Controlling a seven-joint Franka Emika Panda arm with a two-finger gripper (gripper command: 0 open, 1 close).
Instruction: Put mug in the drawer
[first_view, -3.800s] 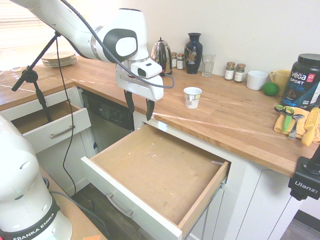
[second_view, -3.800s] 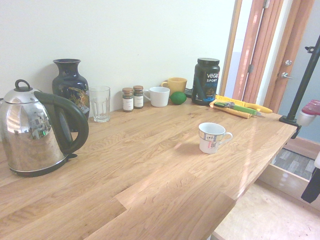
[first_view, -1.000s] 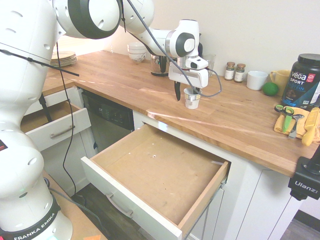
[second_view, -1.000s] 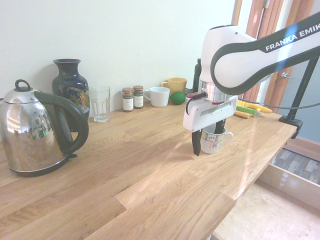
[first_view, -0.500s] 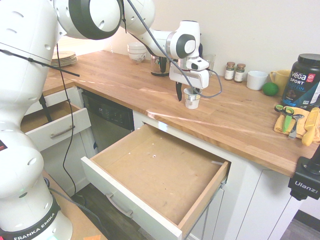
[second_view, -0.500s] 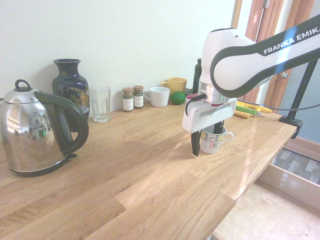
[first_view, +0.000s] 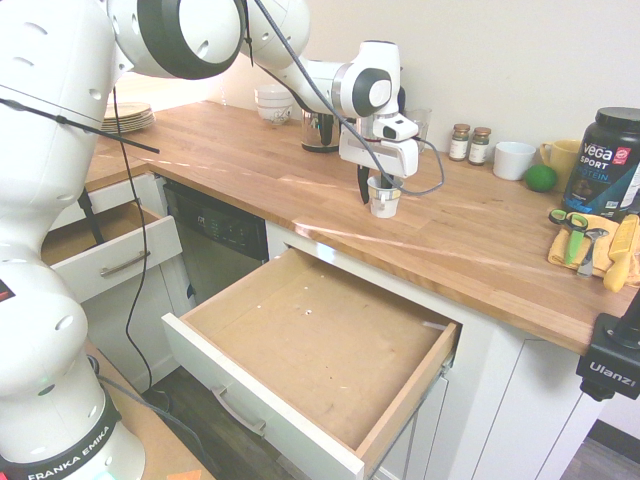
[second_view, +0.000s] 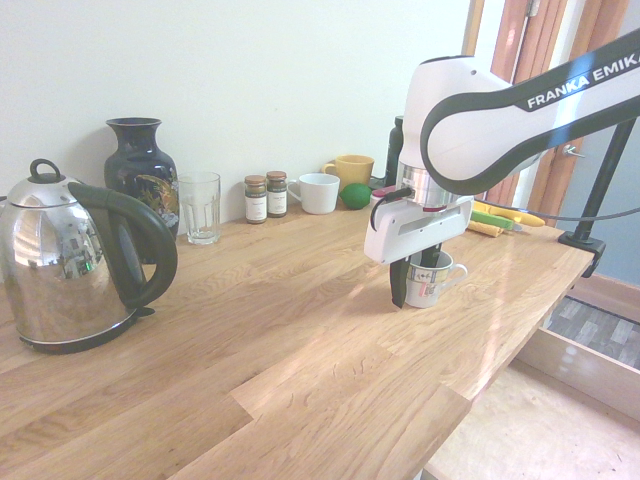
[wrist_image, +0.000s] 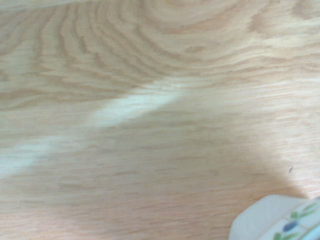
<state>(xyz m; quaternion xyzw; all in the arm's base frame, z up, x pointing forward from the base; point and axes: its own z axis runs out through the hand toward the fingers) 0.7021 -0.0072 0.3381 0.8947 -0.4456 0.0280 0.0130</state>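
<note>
The mug, a small white cup with a patterned upper part and a handle, stands upright on the wooden counter just behind the drawer. My gripper is lowered over it and straddles its wall: one dark finger is close against the outside, the other reaches inside the cup. The jaws are partly narrowed and still open, and the mug rests on the counter. A white printed rim shows at the wrist view's corner. The wide drawer is pulled out, its bare wood inside holding nothing.
A smaller drawer stands open at the left. Along the wall are a steel kettle, dark vase, glass tumbler, spice jars, plain white mug, yellow mug and lime. A black tub and scissors sit right.
The outer finger has moved in toward the mug's side, narrowing the jaws around its wall. The arm has moved across and down to the mug, which has stayed in place.
</note>
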